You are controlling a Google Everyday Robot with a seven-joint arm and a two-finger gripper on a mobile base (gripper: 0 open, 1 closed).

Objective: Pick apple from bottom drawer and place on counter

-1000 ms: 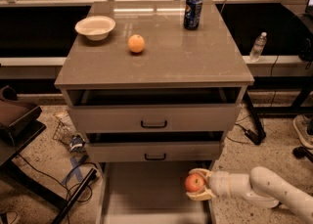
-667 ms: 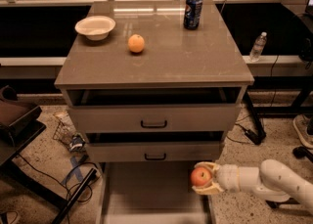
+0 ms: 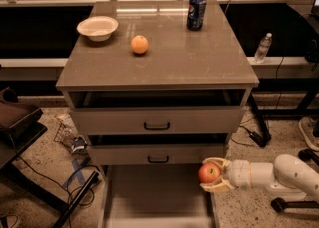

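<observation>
The apple (image 3: 210, 173) is red-orange and sits between the fingers of my gripper (image 3: 213, 174), which is shut on it. The gripper reaches in from the right on a white arm (image 3: 279, 176). It holds the apple over the right wall of the open bottom drawer (image 3: 154, 202), just below the front of the second drawer. The counter (image 3: 169, 57) is the grey-brown top of the cabinet, well above the gripper.
On the counter stand a white bowl (image 3: 97, 27), an orange (image 3: 139, 44) and a blue soda can (image 3: 197, 12). Two handled drawers (image 3: 157, 122) sit slightly open above the bottom one. A water bottle (image 3: 262, 48) stands at right. Cables and clutter (image 3: 70, 140) lie on the floor left.
The gripper has lifted the apple up and to the right, from inside the bottom drawer to its right edge. The arm has drawn back to the right.
</observation>
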